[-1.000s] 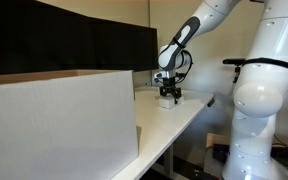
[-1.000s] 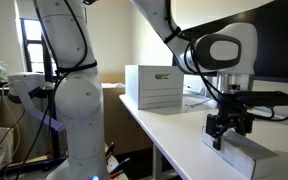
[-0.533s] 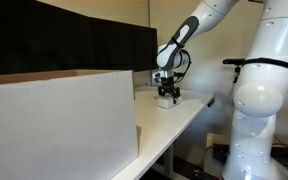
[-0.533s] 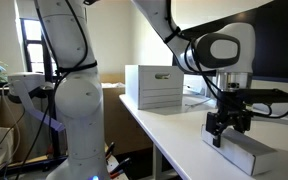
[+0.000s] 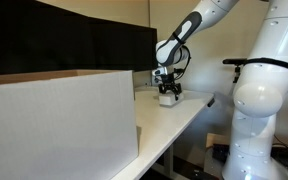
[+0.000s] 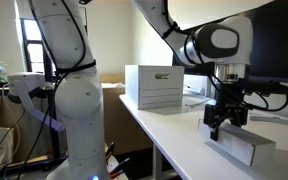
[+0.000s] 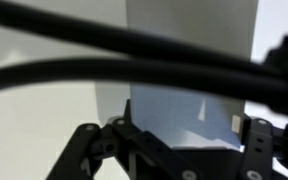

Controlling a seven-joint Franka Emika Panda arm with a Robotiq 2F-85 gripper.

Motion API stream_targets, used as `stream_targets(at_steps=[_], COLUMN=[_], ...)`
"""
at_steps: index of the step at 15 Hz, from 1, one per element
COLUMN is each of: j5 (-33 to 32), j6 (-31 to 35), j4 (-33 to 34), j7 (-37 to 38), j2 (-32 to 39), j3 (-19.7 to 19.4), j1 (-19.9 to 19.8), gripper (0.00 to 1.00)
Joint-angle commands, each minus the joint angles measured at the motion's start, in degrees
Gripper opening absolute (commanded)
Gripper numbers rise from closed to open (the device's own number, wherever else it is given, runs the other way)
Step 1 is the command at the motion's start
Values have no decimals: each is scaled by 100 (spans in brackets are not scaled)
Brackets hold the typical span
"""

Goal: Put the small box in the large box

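**Gripper clenched on the small box, far from the large box**

The gripper [image 6: 225, 122] points straight down over the white table [image 6: 174, 135] and is clamped on the small box [image 6: 242, 147]. In the wrist view the fingers [image 7: 84, 150] stand on either side of the small box [image 7: 189, 70], whose plain white face fills the middle of the picture. Blurred dark cables [image 7: 104, 70] cross in front of it.

In an exterior view the small box shows as a flat white block directly beneath the gripper, near the table's front edge. Its long side runs towards the camera. Whether it rests fully on the tabletop or hangs just clear of it cannot be told.

From the opposite end of the table, the gripper [image 5: 168, 91] and the small box [image 5: 170, 100] look tiny at the far end of the surface. The large box [image 5: 64, 125] fills the foreground there, its white side topped by a brownish cardboard edge. The large box [image 6: 154, 88] stands upright on the table at the end away from the gripper, well apart from the small box.

The arm [image 6: 174, 30] reaches in from above, and its white base [image 6: 69, 100] stands beside the table. Dark monitors [image 5: 84, 40] line the back of the table behind the large box.
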Motion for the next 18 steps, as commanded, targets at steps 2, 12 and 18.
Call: stream_targets(at_steps=[2, 12, 18], j5=[-259, -169, -111], j6=[-412, -1312, -1871], j4=[-117, -12, 91], j7=[148, 652, 1356], j2=[-568, -1295, -1514], j3=[186, 538, 831], j1=[-28, 113, 420], gripper=[58, 58, 58])
